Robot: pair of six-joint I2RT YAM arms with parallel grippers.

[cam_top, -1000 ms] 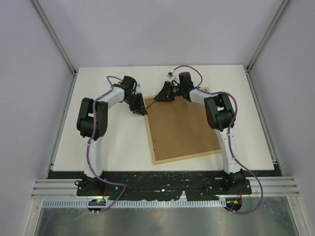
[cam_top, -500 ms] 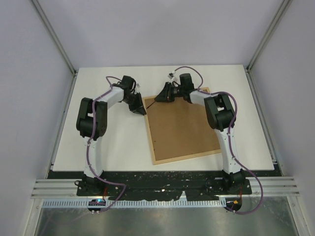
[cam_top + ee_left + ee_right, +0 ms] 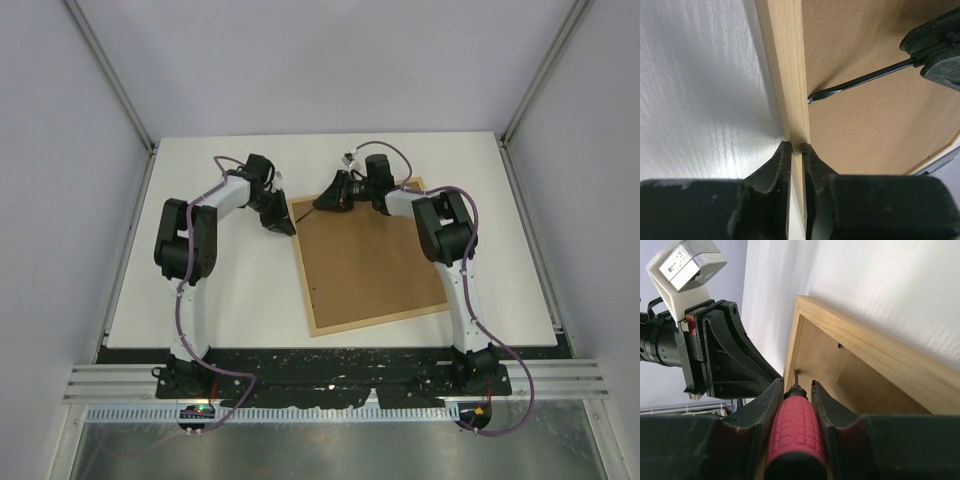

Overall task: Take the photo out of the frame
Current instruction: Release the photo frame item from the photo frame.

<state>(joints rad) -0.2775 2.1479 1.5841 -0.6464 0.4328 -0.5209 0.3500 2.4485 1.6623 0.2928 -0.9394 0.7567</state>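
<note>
White tabletop [image 3: 220, 300] within pale grey walls [image 3: 320, 60], aluminium corner posts [image 3: 108, 75], slotted rail [image 3: 560, 380] along the near edge.

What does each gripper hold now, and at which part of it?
The right gripper holds the screwdriver by its red handle. The left gripper pinches the frame on its thin wooden side strip.

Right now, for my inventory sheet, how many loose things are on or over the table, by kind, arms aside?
1 frame, lying back up.
1 screwdriver, red-handled, held in the right gripper.
Total: 2.
</note>
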